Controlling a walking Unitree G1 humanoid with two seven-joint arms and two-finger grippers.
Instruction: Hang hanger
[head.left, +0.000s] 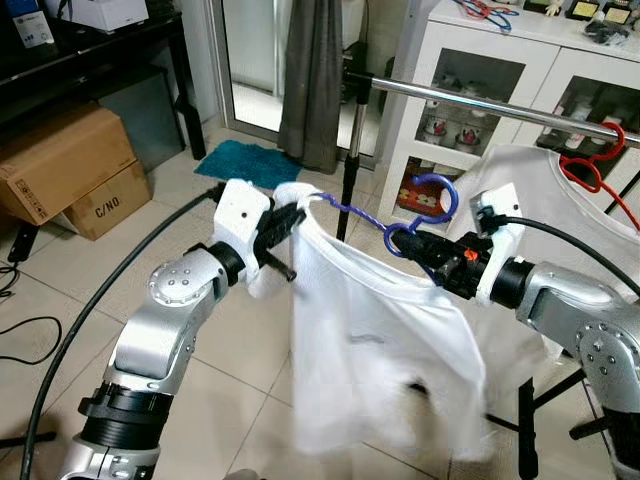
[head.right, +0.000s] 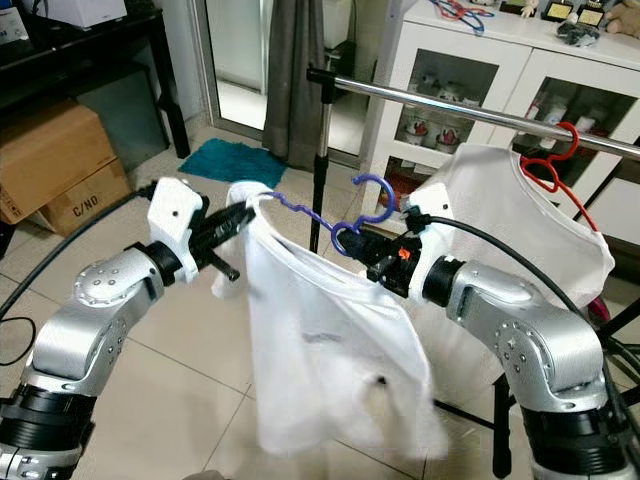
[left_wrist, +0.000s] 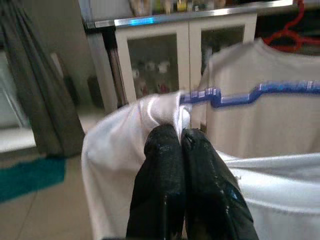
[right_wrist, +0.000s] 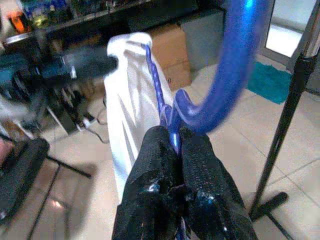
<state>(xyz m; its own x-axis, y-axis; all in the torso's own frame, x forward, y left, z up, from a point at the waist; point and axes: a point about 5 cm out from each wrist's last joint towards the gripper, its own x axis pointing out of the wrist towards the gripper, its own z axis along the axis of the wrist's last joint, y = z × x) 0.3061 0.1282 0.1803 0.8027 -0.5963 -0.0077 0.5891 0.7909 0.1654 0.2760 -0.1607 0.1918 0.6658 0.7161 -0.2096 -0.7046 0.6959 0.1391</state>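
Note:
A blue hanger (head.left: 425, 205) carries a white T-shirt (head.left: 375, 340) that hangs between my two arms in front of the metal clothes rail (head.left: 480, 105). My right gripper (head.left: 425, 250) is shut on the blue hanger at the base of its hook (right_wrist: 172, 135). My left gripper (head.left: 290, 222) is shut on the white T-shirt's shoulder (left_wrist: 160, 110), where the hanger's arm (left_wrist: 240, 95) ends. The hook sits below the rail and apart from it. A second white shirt (head.left: 560, 210) hangs on the rail from a red hanger (head.left: 590, 160).
The rail's black upright post (head.left: 350, 150) stands just behind the T-shirt. A white glass-door cabinet (head.left: 470, 90) is behind the rail. Cardboard boxes (head.left: 70, 165) and a black table (head.left: 90, 50) are at the left, with a teal mat (head.left: 245, 162) and grey curtain (head.left: 310, 80) beyond.

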